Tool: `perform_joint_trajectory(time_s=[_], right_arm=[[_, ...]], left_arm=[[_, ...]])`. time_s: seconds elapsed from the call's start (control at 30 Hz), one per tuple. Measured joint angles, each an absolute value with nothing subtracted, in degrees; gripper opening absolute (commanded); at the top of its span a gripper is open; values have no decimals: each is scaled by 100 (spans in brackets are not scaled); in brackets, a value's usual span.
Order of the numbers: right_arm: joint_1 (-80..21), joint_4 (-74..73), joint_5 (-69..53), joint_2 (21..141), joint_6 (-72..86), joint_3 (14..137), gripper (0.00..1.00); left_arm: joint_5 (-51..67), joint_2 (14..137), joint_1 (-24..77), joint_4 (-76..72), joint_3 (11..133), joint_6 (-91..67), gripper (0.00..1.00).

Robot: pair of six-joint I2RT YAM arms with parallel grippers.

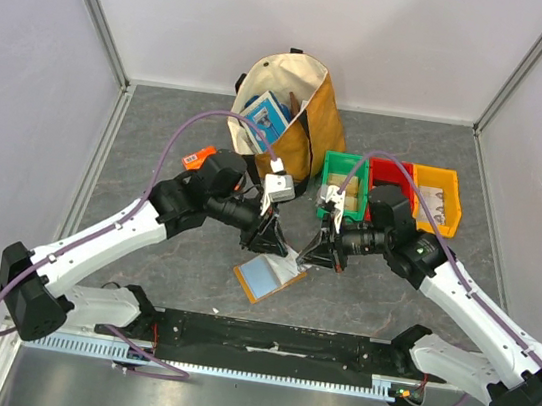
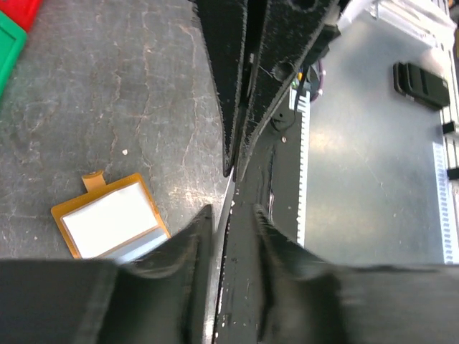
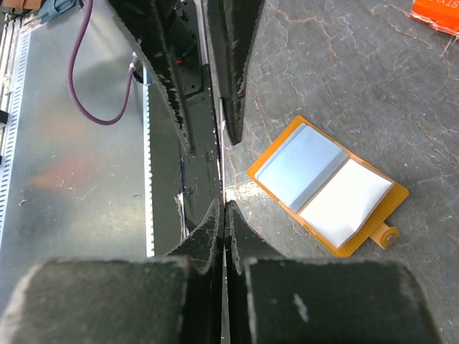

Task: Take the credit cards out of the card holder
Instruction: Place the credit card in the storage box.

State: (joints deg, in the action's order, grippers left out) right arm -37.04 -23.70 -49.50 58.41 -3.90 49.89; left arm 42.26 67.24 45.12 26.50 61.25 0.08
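Observation:
The card holder (image 1: 265, 278) lies open and flat on the table, orange-tan, with one pale blue-grey half and one white half. It also shows in the left wrist view (image 2: 107, 218) and the right wrist view (image 3: 326, 183). Both grippers meet just above its far right corner. My right gripper (image 1: 308, 258) (image 3: 224, 208) is shut on a thin pale credit card (image 1: 292, 257), seen edge-on (image 3: 220, 180). My left gripper (image 1: 274, 251) (image 2: 231, 215) faces it with its jaws apart on either side of the same card's edge (image 2: 229, 195). No black card shows.
A canvas bag (image 1: 308, 117) holding blue-and-white boxes stands at the back. Green (image 1: 328, 171), red (image 1: 392, 172) and yellow (image 1: 445, 199) bins sit at the right. An orange packet (image 1: 196, 160) (image 3: 434, 14) lies at the left. A black strip (image 1: 272, 340) runs along the near edge.

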Motion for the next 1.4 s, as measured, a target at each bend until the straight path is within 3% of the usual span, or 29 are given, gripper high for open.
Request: perform_joint_trajectory(time_s=[0.07, 0.1, 0.17, 0.27, 0.37, 0.6, 0.87, 1.1, 1.4], right_arm=[[-3704, -2394, -4960, 5841, -425, 4989, 1], [-3715, -2414, -4976, 5841, -447, 4989, 2], [-3730, -2458, -5002, 5841, -469, 4989, 14], [-3734, -2451, -4995, 5839, -491, 4984, 23], [-3732, -2156, -4871, 5690, -379, 4834, 45], [-3658, -395, -4206, 4939, 926, 3693, 79], [-3664, 2832, -2923, 4333, 3197, 1979, 81], [-4025, 5164, -1890, 4709, 4539, 1194, 75], [-4191, 6613, -1461, 5524, 5109, 1164, 60]], left_arm=[[4366, 6788, 4512, 2707, 6145, 60, 5], [4416, 6823, 4512, 2727, 6152, 80, 2], [4471, 6866, 4506, 2740, 6152, 110, 2], [4512, 6871, 4508, 2722, 6149, 108, 2], [4300, 6667, 4508, 2373, 5920, -30, 2], [2891, 4995, 4508, 836, 4246, -1149, 2], [1313, 3586, 4497, -1780, 2263, -2980, 2], [897, 4010, 4497, -3756, 1616, -4340, 2], [915, 4676, 4497, -5072, 1608, -5212, 2]])
